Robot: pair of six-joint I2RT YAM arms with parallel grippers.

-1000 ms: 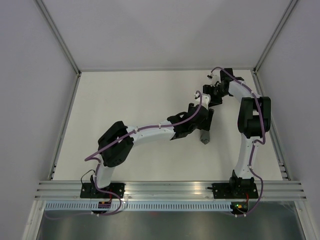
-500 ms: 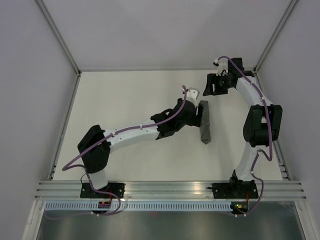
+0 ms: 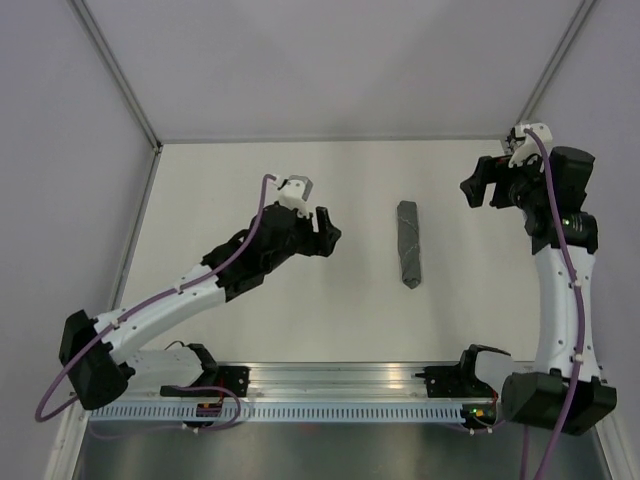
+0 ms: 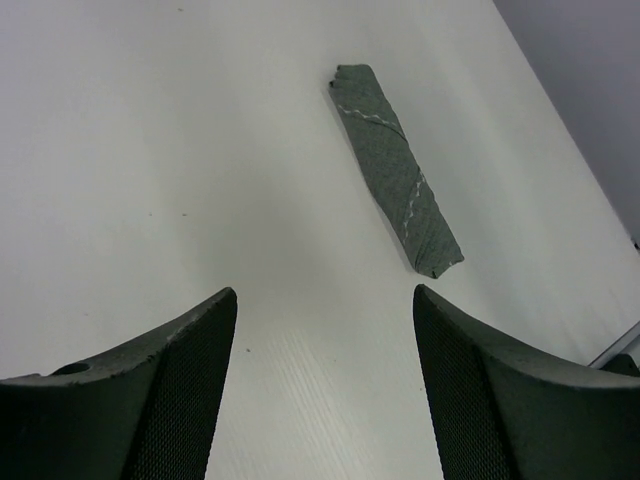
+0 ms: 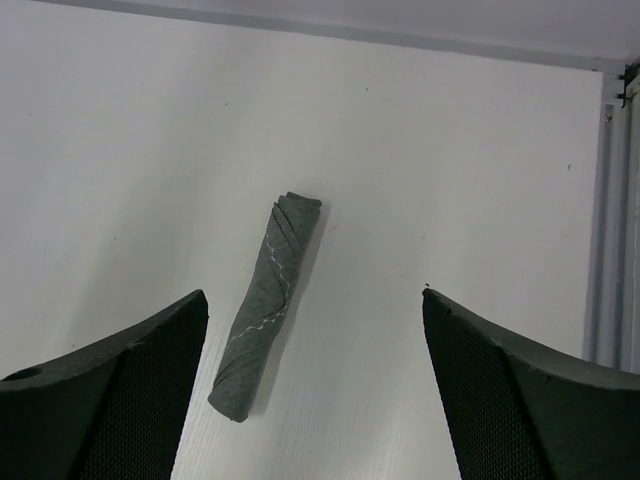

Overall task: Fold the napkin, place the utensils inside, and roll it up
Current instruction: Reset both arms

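The napkin [image 3: 408, 243] lies on the white table as a tight dark grey roll with a pale stitched line spiralling along it. It also shows in the left wrist view [image 4: 396, 169] and the right wrist view [image 5: 266, 303]. The utensils are out of view. My left gripper [image 3: 322, 226] is open and empty, well left of the roll. My right gripper [image 3: 474, 187] is open and empty, raised to the right of the roll's far end. Neither gripper touches the roll.
The white table [image 3: 250, 180] is bounded by pale walls and aluminium rails at the sides. A metal rail [image 3: 340, 378] with the arm bases runs along the near edge.
Both arms have drawn back from the rolled napkin: the left gripper moved left and the right gripper moved right and up. The roll is now fully uncovered and lies still.
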